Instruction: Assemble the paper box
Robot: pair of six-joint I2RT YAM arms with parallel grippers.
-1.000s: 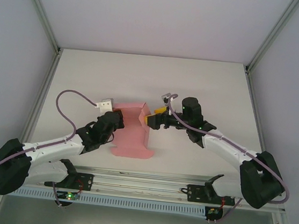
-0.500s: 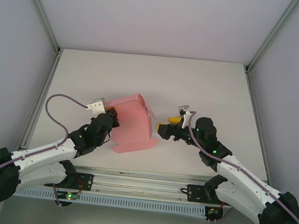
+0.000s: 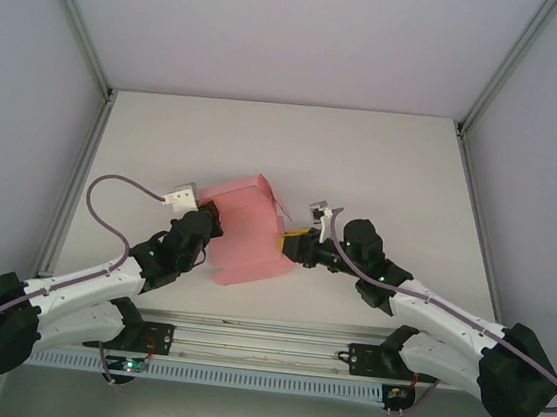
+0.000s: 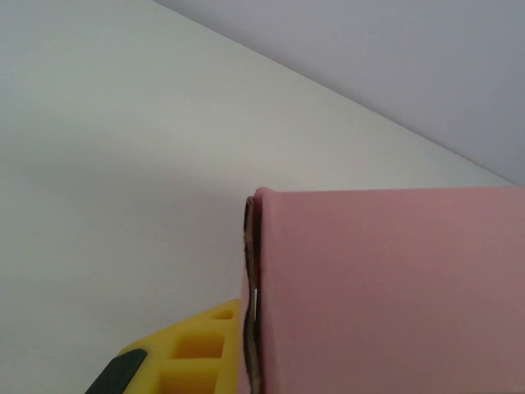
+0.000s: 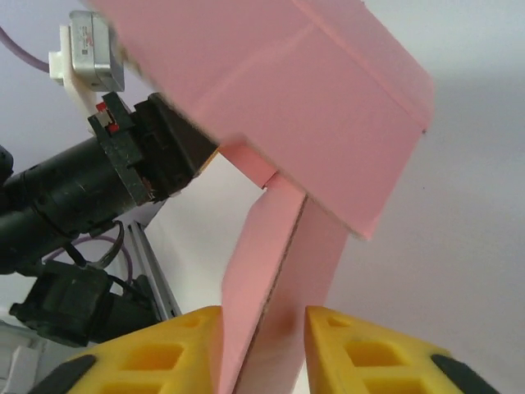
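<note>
A: Where's the paper box [image 3: 250,234]?
B: Held up above the table [image 3: 365,158], nearer half, between the two arms. It's partly folded, and the far end stands up as a wall.
A: Left claw [image 3: 209,233]?
B: Clamped tight on the box's left edge. The wrist view has the card edge right against a yellow finger [image 4: 193,353]. It reads as an anchor so the sheet can't slide.
A: Right claw [image 5: 262,336]?
B: Narrowed onto a right-side flap [image 5: 271,271], yellow fingers on both faces. Probably gripping it to fold it.
A: Orientation?
B: Long axis runs far-to-near, near end swung slightly right, open side up.
</note>
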